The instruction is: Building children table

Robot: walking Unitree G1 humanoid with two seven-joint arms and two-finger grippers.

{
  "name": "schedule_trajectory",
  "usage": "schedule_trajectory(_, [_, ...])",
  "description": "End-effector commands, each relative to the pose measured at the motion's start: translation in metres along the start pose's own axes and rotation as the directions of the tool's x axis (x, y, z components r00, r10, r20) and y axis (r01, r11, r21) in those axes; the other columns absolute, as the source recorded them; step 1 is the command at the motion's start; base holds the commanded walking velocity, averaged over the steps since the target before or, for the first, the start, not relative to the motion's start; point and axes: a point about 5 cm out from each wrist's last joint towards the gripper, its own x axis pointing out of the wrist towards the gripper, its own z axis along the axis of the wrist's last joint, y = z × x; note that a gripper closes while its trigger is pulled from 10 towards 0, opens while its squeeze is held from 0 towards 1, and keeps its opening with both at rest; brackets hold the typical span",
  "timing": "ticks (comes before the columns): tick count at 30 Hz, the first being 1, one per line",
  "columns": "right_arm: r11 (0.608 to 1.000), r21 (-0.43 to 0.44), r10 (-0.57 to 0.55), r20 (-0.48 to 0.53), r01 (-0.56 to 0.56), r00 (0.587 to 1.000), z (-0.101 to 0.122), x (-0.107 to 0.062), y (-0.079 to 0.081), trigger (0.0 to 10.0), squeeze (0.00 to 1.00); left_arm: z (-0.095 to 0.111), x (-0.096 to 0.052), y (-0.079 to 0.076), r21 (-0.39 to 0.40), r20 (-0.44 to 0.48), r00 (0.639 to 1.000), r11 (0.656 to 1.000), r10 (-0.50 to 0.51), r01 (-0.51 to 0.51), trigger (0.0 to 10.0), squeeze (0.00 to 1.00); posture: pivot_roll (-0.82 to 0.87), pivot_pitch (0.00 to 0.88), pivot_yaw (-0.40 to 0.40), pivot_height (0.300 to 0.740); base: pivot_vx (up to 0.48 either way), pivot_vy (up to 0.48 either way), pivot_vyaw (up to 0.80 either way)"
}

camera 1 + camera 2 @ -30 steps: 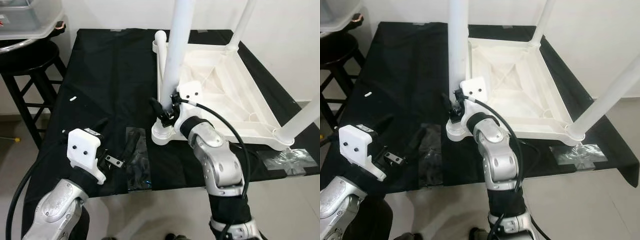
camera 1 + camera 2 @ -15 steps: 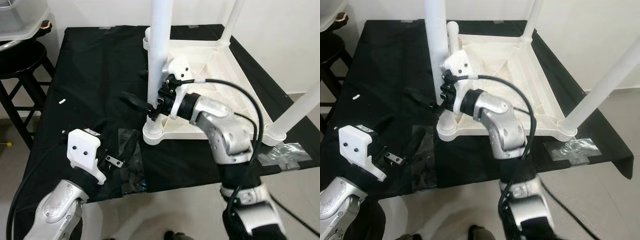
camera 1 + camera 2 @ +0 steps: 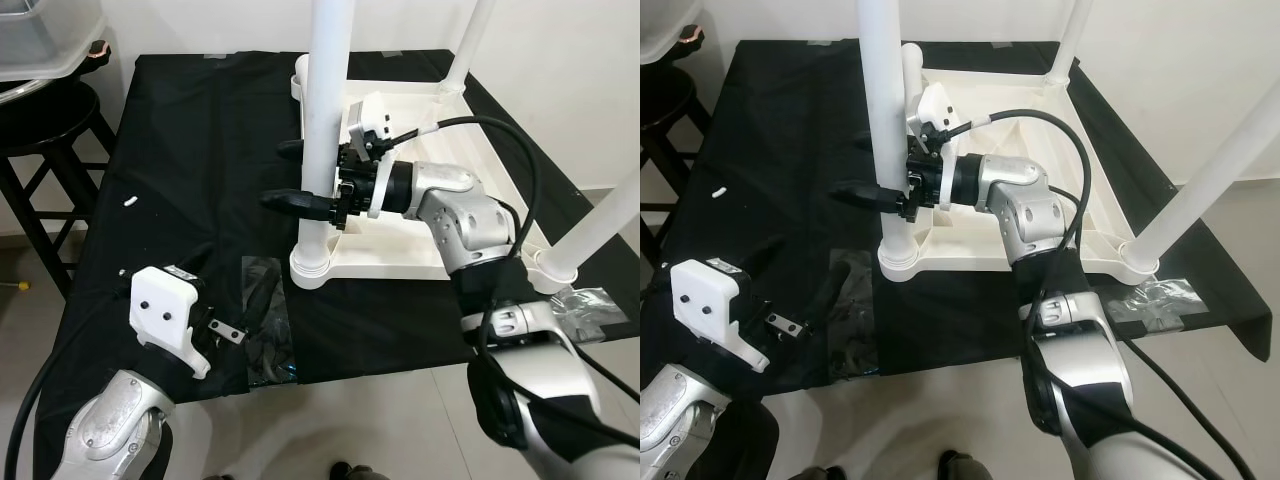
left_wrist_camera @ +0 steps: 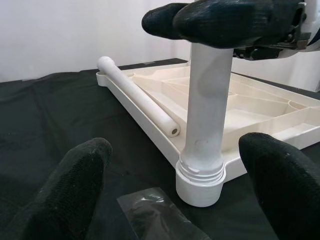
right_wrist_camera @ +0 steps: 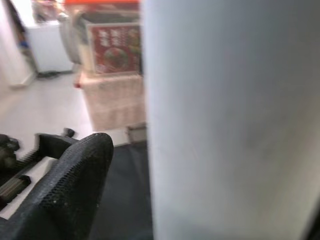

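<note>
Where the black cloth [image 3: 190, 150] covers the work table, the white children's table top [image 3: 455, 215] lies upside down in the left eye view, with a pale floor in front and a white wall behind. A dark wooden stool [image 3: 55, 130] stands at the robot's left with a clear plastic bin [image 3: 45, 30] on it. Three white legs stand up from the corners; the near-left leg [image 3: 322, 130] rises from its socket at the edge of the cloth. The right gripper [image 3: 300, 175] reaches across from the right, its two black fingers set around that leg, one in front and one behind. The left gripper [image 3: 230, 290] hovers low over a clear plastic bag [image 3: 268, 320] on the cloth, well apart from the leg.

In the right eye view a fourth leg [image 3: 912, 75] lies loose along the far-left rim of the top, and crumpled clear plastic [image 3: 1155, 298] sits by the near-right corner.

From the left wrist view, the left gripper's fingers [image 4: 75, 185] are spread wide with nothing between them; beyond stand the socketed leg's threaded base and the loose leg lying flat.

In the right wrist view the leg fills most of the frame, one black finger [image 5: 70, 190] beside it; whether the fingers press on the leg I cannot tell. A blurred red-labelled box [image 5: 112, 55] shows in the room behind.
</note>
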Motion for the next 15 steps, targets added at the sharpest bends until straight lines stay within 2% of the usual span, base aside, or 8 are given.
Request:
schedule_trajectory(1, [0.999,-0.004,0.046,0.022,-0.046,0.999,0.0021,0.0003,0.0006,0.0,0.00,-0.0008,-0.0020,-0.0035,-0.001,-0.013,1.000,1.000,-0.002,0.002,10.0,0.00,0.06,0.209,-0.084,0.740,0.000,0.000,0.00])
schedule_trajectory(6, [0.995,0.007,0.100,0.038,-0.100,0.994,0.0002,-0.0003,-0.0022,0.0,0.00,-0.0009,-0.0025,-0.0045,-0.003,-0.015,1.000,1.000,-0.002,0.002,10.0,0.00,0.06,0.209,-0.087,0.740,0.000,0.000,0.00])
schedule_trajectory(10, [0.995,0.003,0.097,0.045,-0.098,0.994,-0.0006,-0.0036,-0.0046,0.0,0.00,-0.0012,-0.0015,-0.0048,-0.004,-0.013,1.000,1.000,-0.001,0.001,10.0,0.00,0.06,0.211,-0.088,0.740,0.000,0.000,0.00])
schedule_trajectory(13, [0.998,-0.012,0.063,0.038,-0.063,0.997,-0.0012,-0.0060,-0.0060,0.0,0.00,-0.0015,-0.0007,-0.0050,-0.005,-0.012,1.000,1.000,-0.001,0.001,10.0,0.00,0.05,0.208,-0.091,0.740,0.000,0.000,0.00])
schedule_trajectory(15, [1.000,-0.025,-0.007,0.034,0.008,0.999,-0.0018,-0.0079,-0.0079,0.0,0.00,-0.0017,-0.0001,-0.0048,-0.005,-0.009,1.000,1.000,0.001,-0.001,10.0,0.00,0.05,0.207,-0.094,0.740,0.000,0.000,0.00])
